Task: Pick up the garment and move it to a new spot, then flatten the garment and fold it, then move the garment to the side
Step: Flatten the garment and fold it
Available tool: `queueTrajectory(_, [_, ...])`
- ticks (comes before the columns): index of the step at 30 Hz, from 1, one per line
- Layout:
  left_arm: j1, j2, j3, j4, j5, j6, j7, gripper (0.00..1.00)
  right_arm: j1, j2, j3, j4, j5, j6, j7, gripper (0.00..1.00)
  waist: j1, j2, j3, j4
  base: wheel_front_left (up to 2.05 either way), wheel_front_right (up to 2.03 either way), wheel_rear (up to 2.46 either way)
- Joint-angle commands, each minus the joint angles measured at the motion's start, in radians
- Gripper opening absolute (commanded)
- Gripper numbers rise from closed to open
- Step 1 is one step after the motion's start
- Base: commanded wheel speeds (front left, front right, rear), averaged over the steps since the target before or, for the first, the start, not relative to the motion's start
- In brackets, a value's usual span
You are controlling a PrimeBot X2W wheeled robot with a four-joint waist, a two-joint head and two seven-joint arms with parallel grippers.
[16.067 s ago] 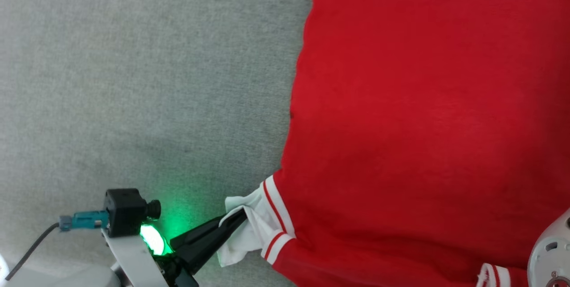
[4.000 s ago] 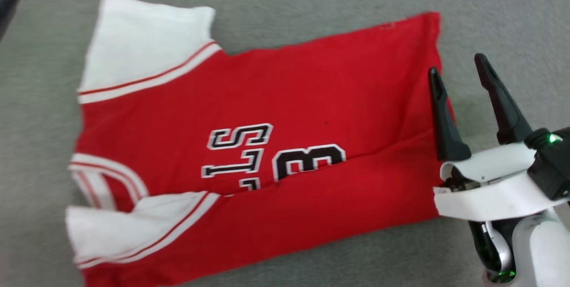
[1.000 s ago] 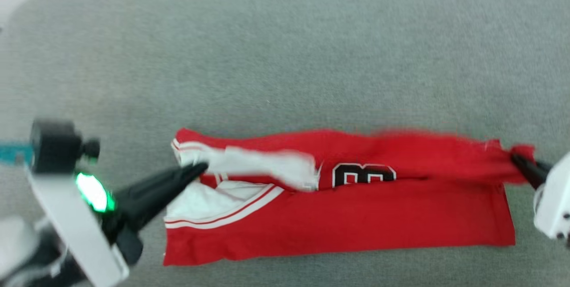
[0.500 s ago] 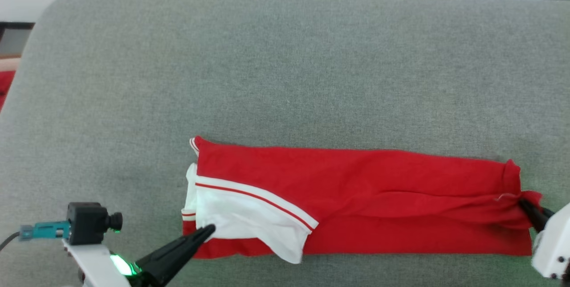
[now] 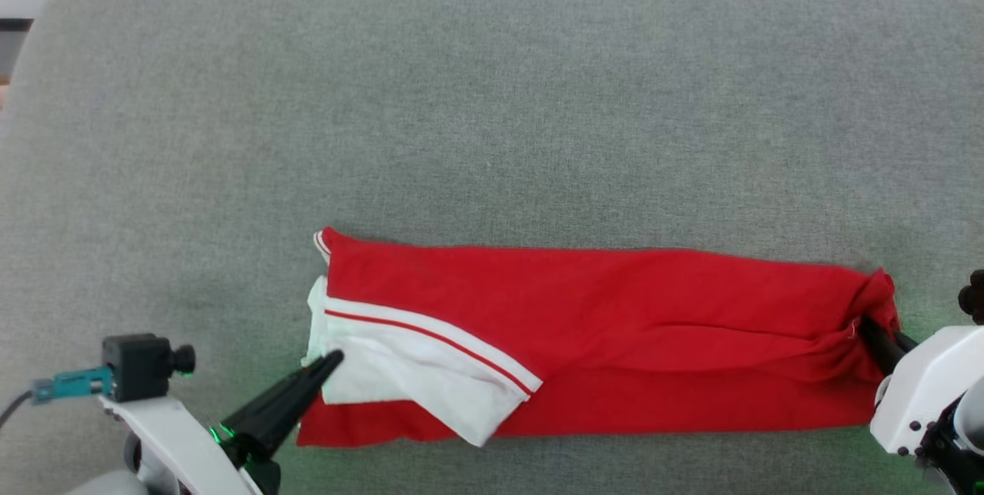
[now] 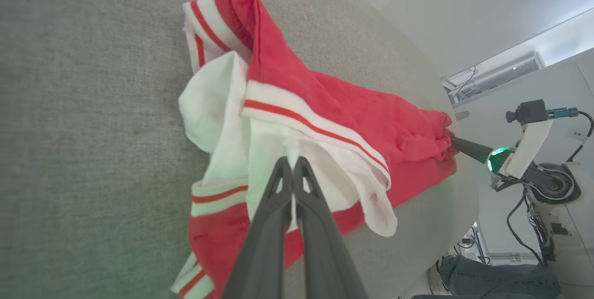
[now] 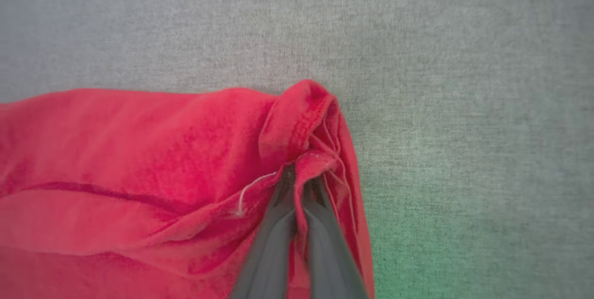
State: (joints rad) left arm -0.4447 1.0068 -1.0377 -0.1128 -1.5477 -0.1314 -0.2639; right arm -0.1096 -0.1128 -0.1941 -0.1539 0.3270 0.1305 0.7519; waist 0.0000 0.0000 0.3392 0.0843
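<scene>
Now shirt (image 5: 615, 303) lies long left-to-right; left claw (image 5: 332, 362) shut but empty above white sleeve (image 5: 430, 391), right claw (image 5: 872, 330) clamped on right hem (image 5: 880, 295).

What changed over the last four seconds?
The shirt was folded toward the robot, hiding its lettering. The right end effector, open before, is shut on its hem; the left end effector is closed on nothing above the white sleeve. It still lies on the grey surface.

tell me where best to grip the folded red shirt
Probably its two short ends: the garment lies as a long flat band, so come in from either end. The left pincer is shut, empty, over the white sleeve, the right pincer on the bunched hem.
</scene>
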Motion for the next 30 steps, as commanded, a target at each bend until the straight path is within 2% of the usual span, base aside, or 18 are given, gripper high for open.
queueTrajectory(1, [0.020, -0.009, 0.029, 0.007, 0.013, 0.002, 0.001, 0.38, -0.012, -0.004, 0.000, 0.000, -0.001, 0.000, -0.005, 0.67, 0.0000, 0.0000, -0.010, -0.002, 0.00, 0.00, 0.00])
queueTrajectory(2, [0.028, -0.011, 0.048, 0.010, 0.020, 0.002, 0.001, 0.93, -0.014, -0.010, -0.002, -0.008, 0.004, 0.000, -0.004, 0.96, 0.0000, 0.0000, -0.015, -0.003, 0.00, 0.00, 0.00])
queueTrajectory(3, [0.039, -0.011, 0.072, 0.010, 0.026, 0.002, 0.001, 1.00, -0.018, -0.013, -0.007, -0.017, 0.008, 0.000, 0.000, 1.00, 0.0000, 0.0000, -0.019, -0.003, 0.00, 0.00, 0.00])
queueTrajectory(8, [0.111, -0.023, 0.218, 0.007, 0.071, 0.002, 0.001, 1.00, -0.022, -0.034, -0.038, -0.072, 0.036, 0.000, 0.059, 1.00, 0.0000, 0.0000, -0.035, 0.001, 0.00, 0.00, 0.00])
queueTrajectory(11, [0.158, -0.050, 0.329, 0.038, 0.136, 0.002, 0.000, 1.00, -0.013, -0.050, -0.077, -0.094, 0.051, 0.000, 0.116, 1.00, 0.0000, 0.0000, -0.043, 0.016, 0.00, 0.00, 0.00])
queueTrajectory(16, [0.255, -0.168, 0.537, 0.114, 0.262, 0.002, 0.001, 1.00, 0.011, -0.039, -0.142, -0.095, 0.065, 0.000, 0.258, 1.00, 0.0000, 0.0000, -0.057, 0.051, 0.00, 0.00, 0.00])
queueTrajectory(19, [0.302, -0.240, 0.615, 0.138, 0.368, 0.002, 0.000, 1.00, 0.016, -0.031, -0.165, -0.083, 0.052, 0.000, 0.322, 1.00, 0.0000, 0.0000, -0.062, 0.076, 0.00, 0.00, 0.00])
queueTrajectory(26, [0.350, -0.392, 0.791, 0.186, 0.621, 0.002, 0.001, 1.00, -0.007, -0.025, -0.194, -0.027, 0.017, 0.000, 0.384, 1.00, 0.0000, 0.0000, -0.068, 0.137, 0.00, 0.00, 0.00])
queueTrajectory(30, [0.357, -0.440, 0.870, 0.171, 0.776, 0.002, 0.000, 1.00, -0.027, -0.013, -0.190, 0.010, -0.010, 0.000, 0.407, 1.00, 0.0000, 0.0000, -0.069, 0.154, 0.00, 0.00, 0.00])
